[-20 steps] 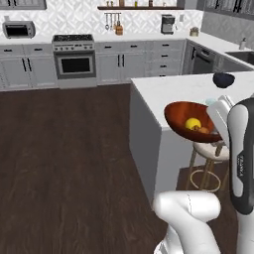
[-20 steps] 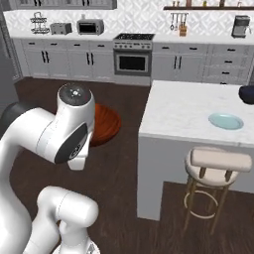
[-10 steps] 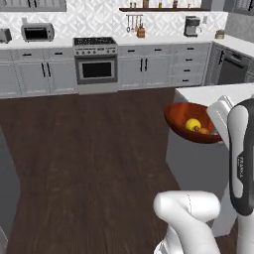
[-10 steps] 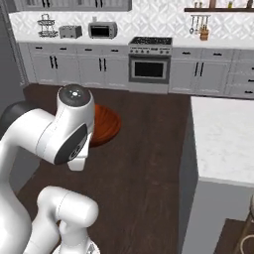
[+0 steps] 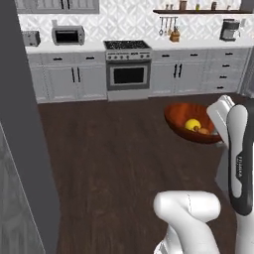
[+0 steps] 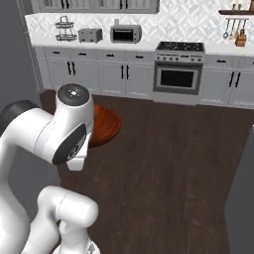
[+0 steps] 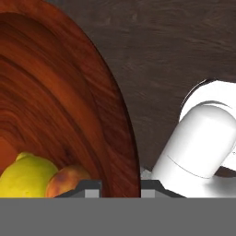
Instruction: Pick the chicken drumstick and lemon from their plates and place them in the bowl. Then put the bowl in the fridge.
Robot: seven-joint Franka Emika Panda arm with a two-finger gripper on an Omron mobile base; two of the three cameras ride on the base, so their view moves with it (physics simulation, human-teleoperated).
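Camera swung; bowl [image 5: 191,130] still aloft.

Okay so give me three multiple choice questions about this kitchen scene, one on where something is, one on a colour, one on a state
1. Where is the lemon?
A. on a white plate
B. in the bowl
C. on the floor

2. What colour is the bowl?
A. reddish-brown
B. teal
C. white

3. How is the bowl supported?
A. standing on the stove
B. lying upside down on the floor
C. held off the floor by the end effector, shut on its rim

Answers:
1 B, the yellow fruit lies inside beside the chicken drumstick.
2 A, its wood-like surface shows in the hand view.
3 C, the rim runs between the fingertips, dark floor beneath.
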